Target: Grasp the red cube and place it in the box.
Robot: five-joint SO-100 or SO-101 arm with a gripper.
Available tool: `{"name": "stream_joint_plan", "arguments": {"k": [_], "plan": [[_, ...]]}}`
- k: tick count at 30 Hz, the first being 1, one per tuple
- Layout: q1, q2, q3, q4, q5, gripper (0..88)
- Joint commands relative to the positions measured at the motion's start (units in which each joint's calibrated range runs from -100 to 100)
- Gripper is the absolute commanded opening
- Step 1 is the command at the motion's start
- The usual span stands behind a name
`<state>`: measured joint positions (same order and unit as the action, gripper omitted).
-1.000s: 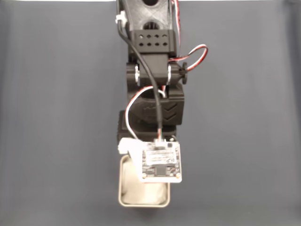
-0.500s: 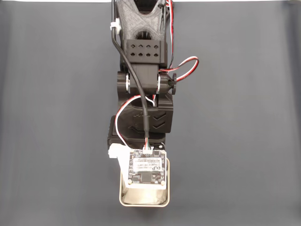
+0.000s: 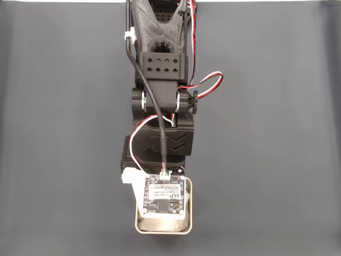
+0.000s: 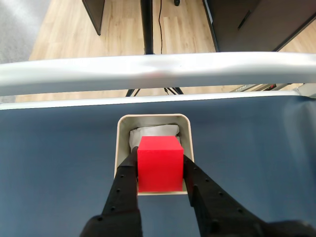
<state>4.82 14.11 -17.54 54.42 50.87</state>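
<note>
In the wrist view the red cube (image 4: 159, 164) is clamped between my gripper's (image 4: 159, 159) two black fingers (image 4: 126, 177). It hangs directly over the box (image 4: 121, 129), a small silver tin with a white wrinkly lining. In the fixed view the arm and its wrist camera board cover most of the box (image 3: 188, 220), leaving just its right and lower rim showing. The cube is hidden there under the arm.
A dark blue-grey mat (image 3: 277, 133) covers the table on both sides of the arm. In the wrist view the table's pale far edge (image 4: 158, 71) runs just beyond the box, with wooden floor and a stand's legs behind.
The arm has reached further down the fixed view and shifted slightly left, so the wrist camera board now covers more of the box.
</note>
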Motion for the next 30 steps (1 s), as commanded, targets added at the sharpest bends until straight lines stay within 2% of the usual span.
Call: {"name": "stream_joint_plan", "arguments": {"k": [1, 24, 25, 28, 30], "plan": [[-0.13, -0.51, -3.26, -1.3, -0.68, 4.1], [0.5, 2.35, -4.17, -3.68, 0.54, 4.4], [0.5, 2.35, -4.17, -3.6, 0.54, 6.6], [0.58, 2.09, -4.17, -2.61, 0.93, 26.6], [0.65, 1.83, -4.17, -1.87, 1.47, 33.0]]}}
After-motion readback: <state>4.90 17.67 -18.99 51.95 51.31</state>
